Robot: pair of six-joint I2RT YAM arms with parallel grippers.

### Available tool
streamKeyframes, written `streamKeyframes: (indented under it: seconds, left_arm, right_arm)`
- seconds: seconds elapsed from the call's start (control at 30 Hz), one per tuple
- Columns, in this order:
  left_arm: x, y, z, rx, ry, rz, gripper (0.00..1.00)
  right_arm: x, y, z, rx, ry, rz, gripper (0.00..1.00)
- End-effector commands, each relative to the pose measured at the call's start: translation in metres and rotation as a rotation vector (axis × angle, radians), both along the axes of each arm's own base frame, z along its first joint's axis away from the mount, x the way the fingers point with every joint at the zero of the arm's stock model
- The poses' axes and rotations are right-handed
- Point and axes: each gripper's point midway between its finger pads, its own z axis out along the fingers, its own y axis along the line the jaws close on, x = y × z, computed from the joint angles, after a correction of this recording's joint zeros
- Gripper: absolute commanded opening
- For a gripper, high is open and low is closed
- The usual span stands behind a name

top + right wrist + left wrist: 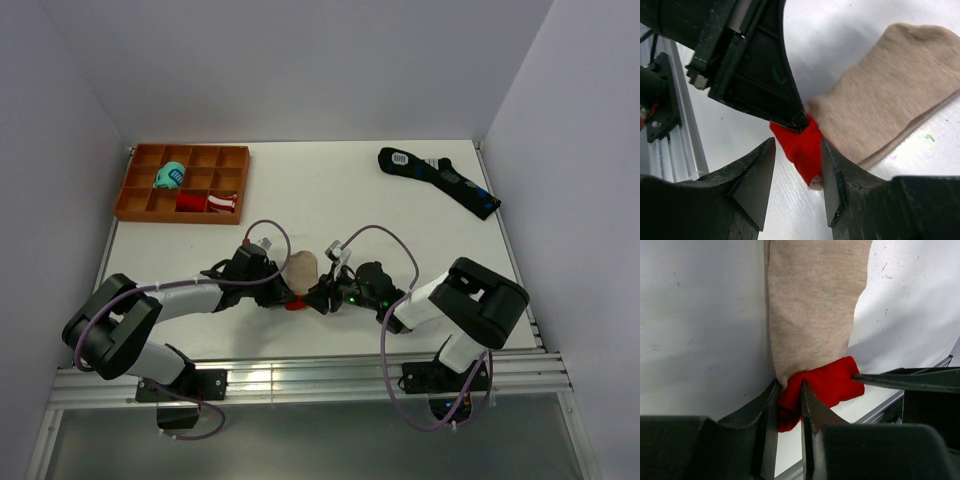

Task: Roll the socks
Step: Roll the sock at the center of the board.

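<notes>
The left pincer point(789, 390), held low, is clamped on the sock point(815, 315) at its red end. The right pincer point(797, 145) faces it tip to tip, jaws parted around that same end.

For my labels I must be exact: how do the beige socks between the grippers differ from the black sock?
The socks are beige with a red end; the black sock bears blue and white marks. The socks lie toward the near edge, the black sock at the far right edge. The left gripper pinches the socks' red end; nothing touches the black sock. Both lie unrolled on the table.
</notes>
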Motion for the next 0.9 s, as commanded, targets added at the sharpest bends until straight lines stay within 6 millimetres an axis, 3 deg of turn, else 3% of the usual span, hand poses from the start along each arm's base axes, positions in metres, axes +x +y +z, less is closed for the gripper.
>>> streamKeyframes:
  seconds: [0.0, 0.53, 0.87]
  left_arm:
    - [-0.02, 0.018, -0.022, 0.094, 0.093, -0.02, 0.0]
    - [-0.016, 0.012, -0.018, 0.068, 0.113, -0.018, 0.01]
    - [-0.018, 0.01, -0.018, 0.029, 0.14, -0.011, 0.01]
  right_arm:
    - [0.007, 0.001, 0.009, 0.023, -0.076, -0.028, 0.49]
    - [-0.002, -0.003, -0.022, -0.004, -0.028, -0.038, 0.49]
    - [-0.002, -0.016, -0.039, -0.052, -0.009, -0.087, 0.48]
